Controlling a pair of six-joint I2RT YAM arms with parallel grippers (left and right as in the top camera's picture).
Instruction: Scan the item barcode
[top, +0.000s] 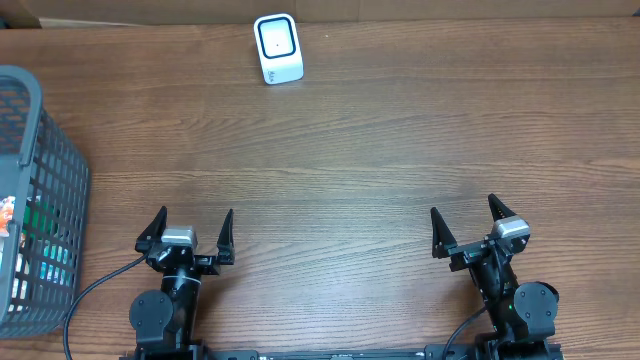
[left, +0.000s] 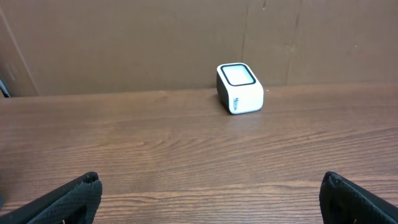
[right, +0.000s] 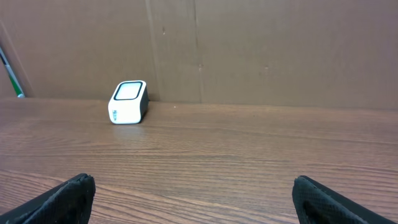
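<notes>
A small white scanner (top: 278, 48) with a dark-framed window stands at the far edge of the wooden table; it also shows in the left wrist view as the scanner (left: 239, 88) and in the right wrist view as the scanner (right: 129, 102). My left gripper (top: 192, 226) rests open near the front left, nothing between its fingers. At the front right my right gripper (top: 466, 222) is open and empty too. Items lie inside the grey basket (top: 45, 150) at the left edge, seen through its mesh and open top; no barcode is readable.
A brown cardboard wall (left: 186, 37) backs the table behind the scanner. Black cables (top: 85, 295) run from the arm bases along the front edge. The basket stands close to the left arm's side.
</notes>
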